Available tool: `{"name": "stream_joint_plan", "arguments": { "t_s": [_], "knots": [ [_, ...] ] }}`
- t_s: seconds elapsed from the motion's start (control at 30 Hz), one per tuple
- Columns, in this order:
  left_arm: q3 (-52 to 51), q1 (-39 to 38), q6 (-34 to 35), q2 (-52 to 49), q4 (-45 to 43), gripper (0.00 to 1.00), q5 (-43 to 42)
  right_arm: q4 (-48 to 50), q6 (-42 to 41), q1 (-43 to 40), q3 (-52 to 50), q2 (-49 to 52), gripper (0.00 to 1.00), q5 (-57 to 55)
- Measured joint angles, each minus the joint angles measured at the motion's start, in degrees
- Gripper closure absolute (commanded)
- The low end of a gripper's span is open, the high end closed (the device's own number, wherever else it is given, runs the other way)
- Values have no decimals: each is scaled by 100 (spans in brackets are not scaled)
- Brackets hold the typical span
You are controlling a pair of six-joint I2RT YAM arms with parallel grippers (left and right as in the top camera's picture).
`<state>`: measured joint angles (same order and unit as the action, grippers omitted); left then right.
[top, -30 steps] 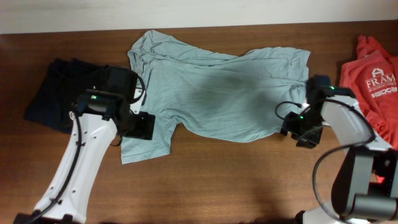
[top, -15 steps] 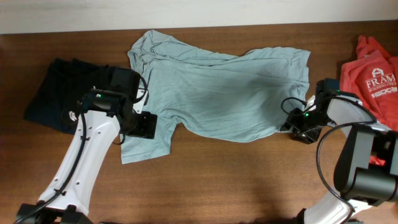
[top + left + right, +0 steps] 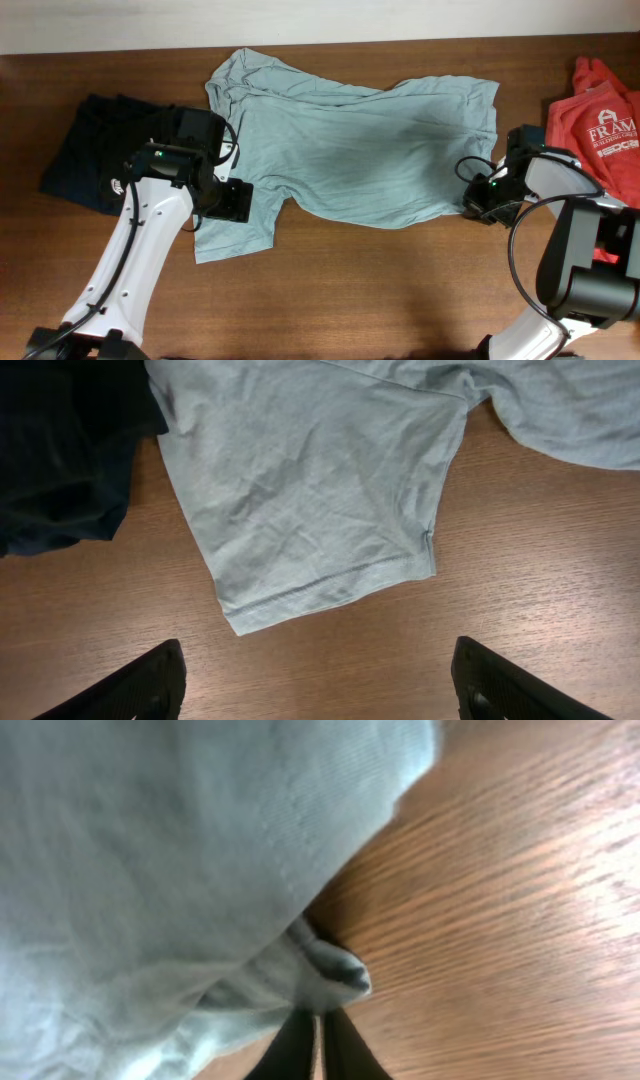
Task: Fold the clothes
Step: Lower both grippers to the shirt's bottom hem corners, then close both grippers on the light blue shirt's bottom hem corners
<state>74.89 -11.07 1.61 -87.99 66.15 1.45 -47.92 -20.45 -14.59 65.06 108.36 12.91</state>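
The right claw (image 3: 318, 1025) is clenched tight on a small pinch of hem at the near right corner of the pale grey-blue short-sleeved soft T-shirt (image 3: 370, 150), low against the wood. The left claw (image 3: 318, 660) is released, its jaws spread wide above the hem of the sleeve that points toward the tabletop's near edge, gripping nothing. The brown wooden tabletop (image 3: 350, 290) carries everything. The grey-blue shirt lies spread and rumpled across the middle of it, reaching toward the far edge. A red T-shirt with white lettering (image 3: 600, 125) sits crumpled at the right edge near the far right corner, apart from the grey one. A dark navy T-shirt with a small white logo (image 3: 80, 150) lies bunched by the left edge, its fabric meeting that sleeve.
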Motion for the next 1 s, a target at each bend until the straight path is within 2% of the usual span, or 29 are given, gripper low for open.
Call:
{"name": "stream_joint_plan", "arguments": {
  "t_s": [0.03, 0.07, 0.1, 0.17, 0.3, 0.37, 0.4, 0.43, 0.5, 0.73, 0.9, 1.0],
  "knots": [
    [0, 0, 0, 0, 0, 15, 0, -17, -9, 0, 31, 15, 84, -46],
    [0, 0, 0, 0, 0, 15, -2, -26, -17, 0, 48, 26, 67, -79],
    [0, 0, 0, 0, -2, 15, -2, -46, -24, 0, 74, 26, 59, -105],
    [0, 0, 0, 0, -2, 15, -2, -59, 26, 0, 116, 26, 52, -149],
    [0, 0, 0, 0, -46, 15, 0, -55, 37, 0, 144, 26, 51, -195],
    [0, 0, 0, 0, -76, 15, 0, -35, 31, 0, 144, 26, 52, -197],
    [0, 0, 0, 0, -87, 14, 0, -15, 31, 0, 144, 26, 57, -210],
    [0, 0, 0, 0, -90, 14, 0, 13, 37, 0, 146, 26, 66, -216],
    [0, 0, 0, 0, -92, 14, 0, 125, 50, 0, 149, 26, 94, -247],
    [0, 0, 0, 0, -87, 15, 0, -4, -11, 0, 162, 35, 96, -527],
    [0, 0, 0, 0, -90, 14, -2, -782, 57, 0, 411, -37, 96, -872],
    [0, 0, 0, 0, -87, 14, -2, -1471, 70, 0, 713, -461, 96, -1165]
  ]
}}
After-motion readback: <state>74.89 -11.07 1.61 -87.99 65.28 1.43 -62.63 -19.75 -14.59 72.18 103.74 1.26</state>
